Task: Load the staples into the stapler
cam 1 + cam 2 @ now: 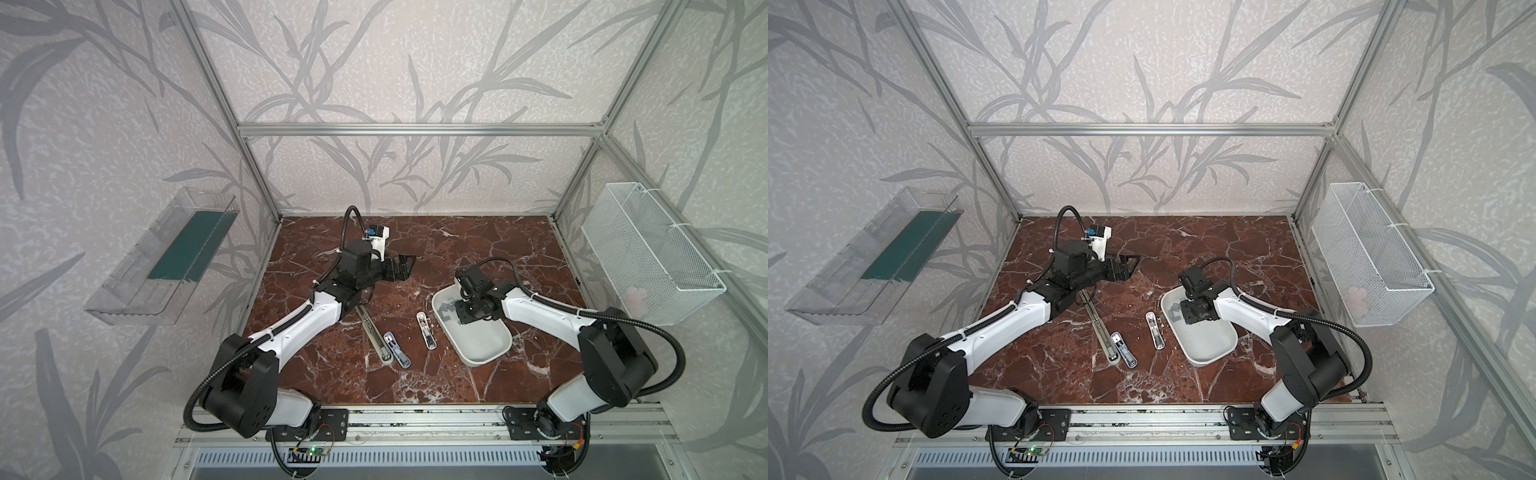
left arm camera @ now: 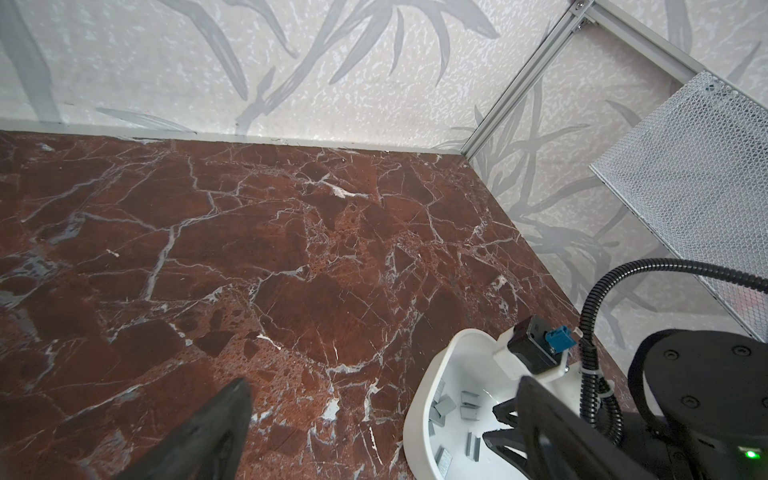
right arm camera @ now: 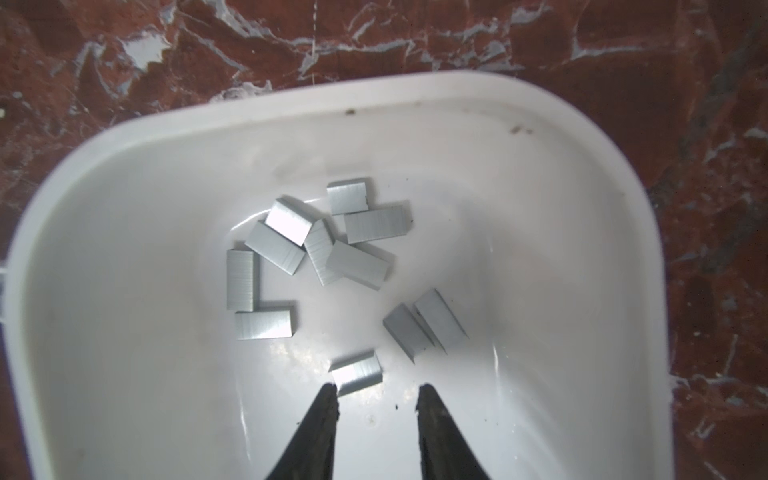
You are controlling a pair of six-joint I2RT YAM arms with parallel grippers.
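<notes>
Several grey staples (image 3: 316,245) lie loose in the far end of a white tray (image 3: 124,166). My right gripper (image 3: 376,388) is down inside the tray (image 1: 484,345), open by a narrow gap with nothing between its fingers. One staple strip (image 3: 357,376) lies just beyond the tips and touches one fingertip (image 3: 330,392). A small blue and white stapler (image 1: 397,350) lies on the table left of the tray, beside a long metal rail (image 1: 370,328). A white stapler-like piece (image 1: 427,329) lies between them and the tray. My left gripper (image 1: 405,266) hangs wide open and empty over the back of the table.
The table is red-brown marble (image 1: 457,245). A clear plastic bin (image 1: 162,257) hangs on the left wall and a white mesh basket (image 1: 652,253) on the right wall. Aluminium frame posts stand at the back corners. The left arm's forearm (image 1: 299,324) covers the rail's far end.
</notes>
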